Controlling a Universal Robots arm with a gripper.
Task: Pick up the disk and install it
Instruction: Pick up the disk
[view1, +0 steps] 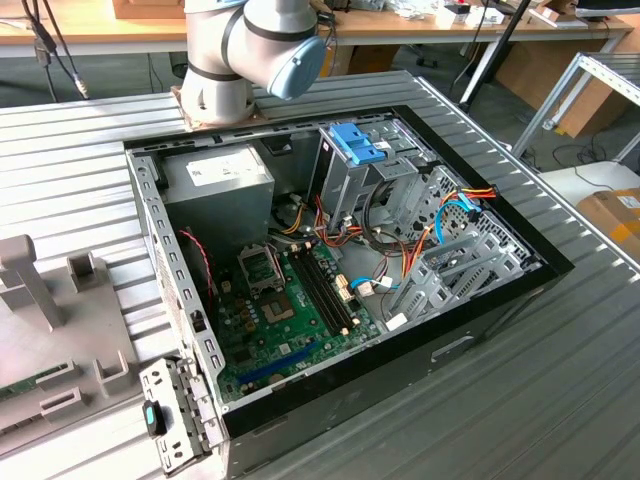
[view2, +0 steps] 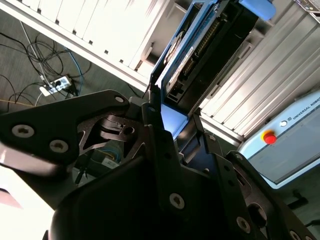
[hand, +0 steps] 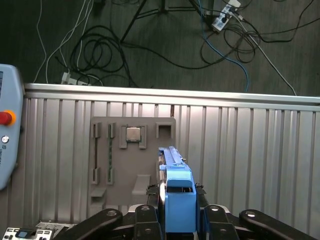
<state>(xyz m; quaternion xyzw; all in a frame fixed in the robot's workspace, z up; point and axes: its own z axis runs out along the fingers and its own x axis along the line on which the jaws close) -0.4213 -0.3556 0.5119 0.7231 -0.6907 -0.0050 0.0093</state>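
This looks like a robotics lab or workshop. An industrial robot arm (view1: 250, 50) stands on a ribbed aluminium surface (view1: 80, 140), which carries an opened desktop computer case (view1: 340, 290) and a grey fixture plate (hand: 132, 160). A control pendant (view2: 285, 155) with a red stop button (view2: 269, 137) is close by. Loose cables (hand: 150, 45) and a power strip (view2: 57, 85) sprawl on the dark floor. Behind are wooden benches (view1: 100, 30), aluminium-profile framing (view1: 590, 90) and what may be a cardboard box (view1: 615, 210).
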